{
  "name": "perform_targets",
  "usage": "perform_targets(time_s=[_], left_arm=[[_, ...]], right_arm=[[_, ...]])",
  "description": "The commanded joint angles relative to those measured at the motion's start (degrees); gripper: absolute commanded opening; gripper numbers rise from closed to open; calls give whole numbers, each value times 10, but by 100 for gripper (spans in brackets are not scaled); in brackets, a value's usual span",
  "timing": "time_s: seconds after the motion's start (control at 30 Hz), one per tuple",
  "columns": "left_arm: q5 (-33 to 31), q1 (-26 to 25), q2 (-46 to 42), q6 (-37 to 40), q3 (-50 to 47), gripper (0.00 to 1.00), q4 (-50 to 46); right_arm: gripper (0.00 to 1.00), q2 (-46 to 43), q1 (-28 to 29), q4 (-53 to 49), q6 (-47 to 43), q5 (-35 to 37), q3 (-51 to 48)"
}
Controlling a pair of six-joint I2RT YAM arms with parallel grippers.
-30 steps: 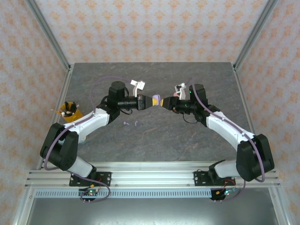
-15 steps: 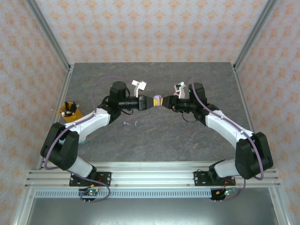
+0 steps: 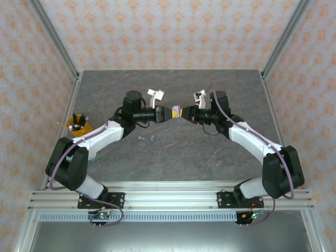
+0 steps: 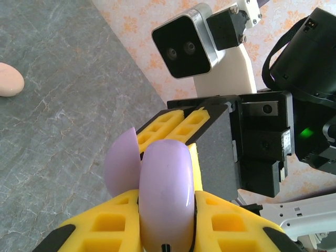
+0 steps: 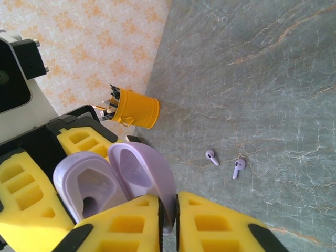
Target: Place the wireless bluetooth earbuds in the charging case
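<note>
- Left gripper (image 4: 167,215): your yellow fingers sit narrow, clamped on either side of the lilac charging case (image 4: 163,178), bottom centre of the left wrist view.
- Right gripper (image 5: 168,205): your fingers are almost together, pinching the edge of the case's lid (image 5: 140,168), low centre of the right wrist view.
- Lilac charging case: open and held off the table (image 3: 210,152) between your two grippers, at the centre of the overhead view. The lid stands beside the body, and one moulded hollow shows in the body.
- Left lilac earbud (image 5: 211,157) and right lilac earbud (image 5: 239,168): both lie on the table right of centre in the right wrist view, near each other but apart, and well away from the case.
- Orange cup (image 5: 137,110): upright with tools inside, upper left of the right wrist view.
- Pale pink rounded object (image 4: 8,80): on the table, cut off by the left edge of the left wrist view.
</note>
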Motion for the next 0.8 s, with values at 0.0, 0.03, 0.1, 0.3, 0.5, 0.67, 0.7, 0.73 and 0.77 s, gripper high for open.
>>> perform_targets(time_s=[0.0,0.03,0.1,0.3,0.5,0.67,0.7,0.73,0.77], left_arm=[[25,-13,-6,4,19,15,5],[22,-13,-5,5,18,18,4],[13,-14,-4,5,17,29,1],[-22,-14,-3,6,15,51,-1],[-54,-6,-20,11,21,67,-17],[-51,19,-51,72,54,75,-124],[-49,24,-54,92,68,77,-162],[-44,29,-55,120,85,78,-206],[-40,32,-53,147,101,80,-251]], right_arm=[[9,7,-1,23,0,14,22],[7,7,-1,21,0,14,24],[4,3,-1,14,-1,14,26],[0,-13,-1,-34,-22,29,44],[0,-10,-1,-124,-75,65,72],[0,6,-1,-230,-165,101,109],[0,10,-1,-256,-190,109,120],[0,14,0,-283,-220,114,133],[0,19,1,-311,-251,123,147]])
